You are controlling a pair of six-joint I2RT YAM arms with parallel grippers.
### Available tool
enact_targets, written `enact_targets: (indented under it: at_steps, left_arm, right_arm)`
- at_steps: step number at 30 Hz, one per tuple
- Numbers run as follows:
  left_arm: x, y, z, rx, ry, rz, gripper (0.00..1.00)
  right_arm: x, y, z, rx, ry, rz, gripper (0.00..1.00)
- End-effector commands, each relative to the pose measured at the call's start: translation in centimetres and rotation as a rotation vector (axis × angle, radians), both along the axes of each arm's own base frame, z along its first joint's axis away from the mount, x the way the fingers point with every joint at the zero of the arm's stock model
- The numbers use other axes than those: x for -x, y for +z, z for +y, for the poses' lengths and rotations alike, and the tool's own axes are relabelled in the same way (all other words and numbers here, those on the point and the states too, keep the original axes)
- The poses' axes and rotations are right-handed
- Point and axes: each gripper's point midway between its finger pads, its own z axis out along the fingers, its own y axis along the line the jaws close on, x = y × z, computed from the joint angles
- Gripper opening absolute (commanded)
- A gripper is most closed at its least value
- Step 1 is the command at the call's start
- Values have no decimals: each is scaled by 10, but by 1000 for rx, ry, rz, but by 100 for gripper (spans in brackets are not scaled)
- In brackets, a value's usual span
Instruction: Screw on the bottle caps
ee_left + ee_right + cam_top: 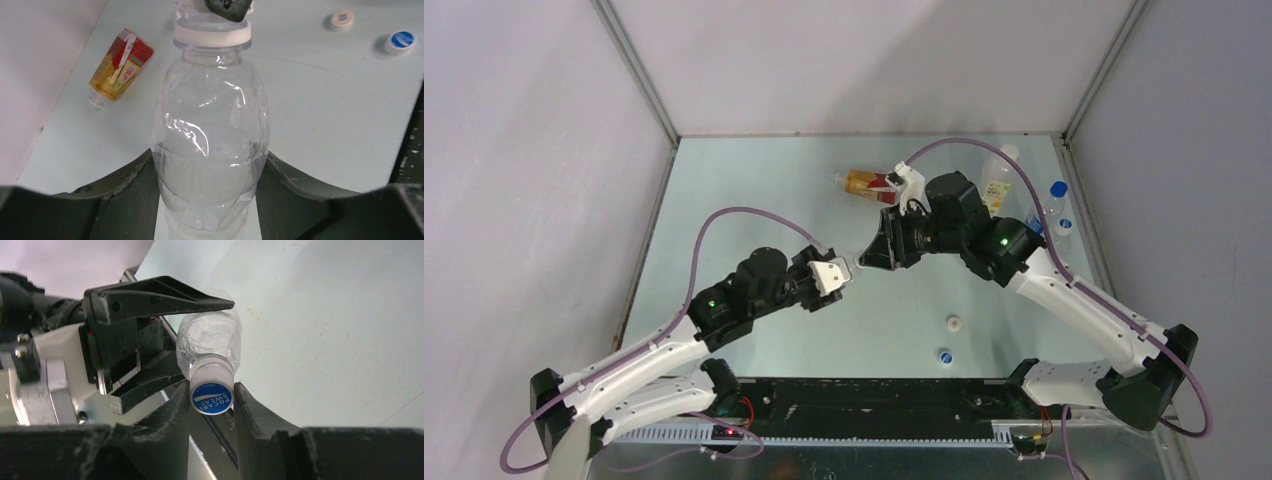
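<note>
Above the bench (774,180), a clear plastic bottle (210,125) is being clamped by the left gripper (209,157), its round blue cap (212,397) pinched by the facing right gripper (211,388).

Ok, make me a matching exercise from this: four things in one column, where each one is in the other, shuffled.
1 clear bottle
2 Pocari Sweat cap
3 amber bottle
4 white cap

a lying on its side on the table
b loose, near a blue cap
c between the right fingers
d gripped by the left fingers

Pairs: 1-d, 2-c, 3-a, 4-b
</note>
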Motion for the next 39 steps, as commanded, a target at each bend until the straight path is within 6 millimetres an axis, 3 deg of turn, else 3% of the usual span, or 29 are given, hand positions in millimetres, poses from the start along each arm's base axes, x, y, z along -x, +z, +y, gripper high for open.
enact_targets:
  at_steps: [1,9,21,32,39]
  left_arm:
    - [-7,91,-25,237,-23,-242,0]
    - [-15,85,-22,193,66,-320,0]
    - [-13,64,-17,183,98,-251,0]
    - [-7,46,-21,183,96,-146,0]
    - [-9,35,-19,203,127,-83,0]
  right_arm:
    - [5,-30,5,80,-111,239,0]
    - [-6,-30,9,41,-252,356,0]
    - [-17,-5,3,-42,-255,283,19]
    - [-14,10,-2,-70,-192,199,51]
    - [-16,24,-15,-84,-197,128,63]
